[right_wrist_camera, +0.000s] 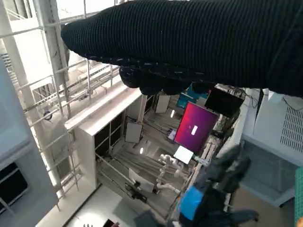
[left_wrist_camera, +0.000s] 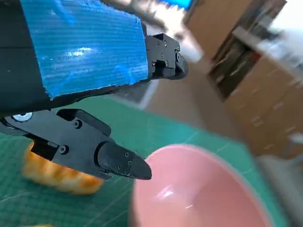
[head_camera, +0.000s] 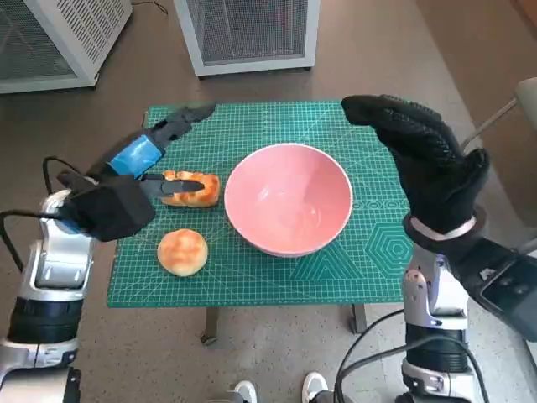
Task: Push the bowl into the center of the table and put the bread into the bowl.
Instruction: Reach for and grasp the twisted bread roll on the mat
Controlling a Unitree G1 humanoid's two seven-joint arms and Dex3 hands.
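A pink bowl [head_camera: 289,198] sits near the middle of the green mat [head_camera: 361,260]; its rim also shows in the left wrist view as the pink bowl [left_wrist_camera: 199,189]. Just left of it lies a long golden bread [head_camera: 191,188], seen too as the bread [left_wrist_camera: 59,175]. A round bun [head_camera: 182,252] lies nearer the front edge. My left hand [head_camera: 138,164] hovers over the long bread with fingers spread, holding nothing; one black finger [left_wrist_camera: 102,156] reaches across the bread. My gloved right hand [head_camera: 419,159] is raised above the mat's right side, fingers extended, empty.
Two white ventilated cabinets [head_camera: 247,34] stand on the floor beyond the table. A person's shoes [head_camera: 315,388] show below the front edge. Cables hang by both arms. The right wrist view looks out at the room, with my left hand [right_wrist_camera: 215,189] far off.
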